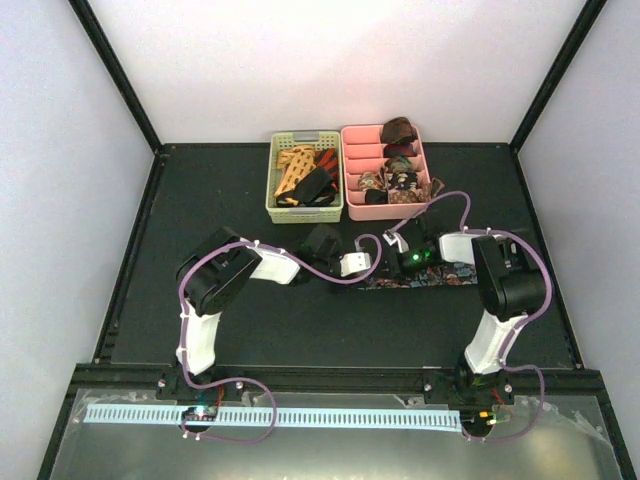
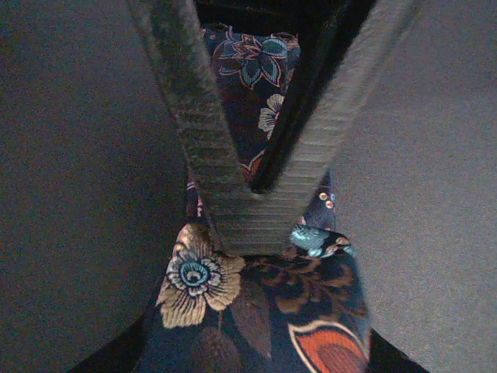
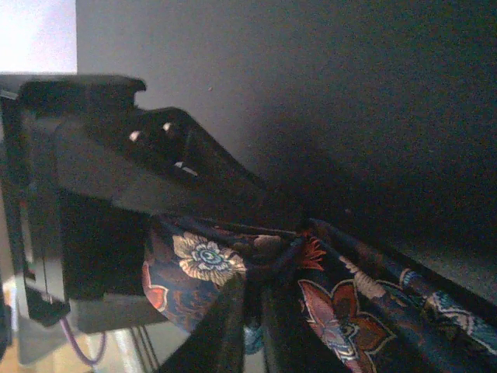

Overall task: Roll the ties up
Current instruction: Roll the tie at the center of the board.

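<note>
The navy floral tie (image 1: 452,277) runs left-to-right; the left tool (image 2: 250,233) pinches its bunched end, and the right tool (image 3: 248,322), narrowed, grips fabric just beside it.

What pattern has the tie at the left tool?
The tie is navy with multicoloured flowers; clearest in left wrist view.

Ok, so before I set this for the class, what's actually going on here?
Two robot arms are working on one floral tie laid flat on the black table. The left gripper is pinched shut on one end of it, and the right gripper looks closed on a fold of the fabric right beside it. Behind them, a green basket holds loose ties and a pink tray holds rolled ones.
</note>
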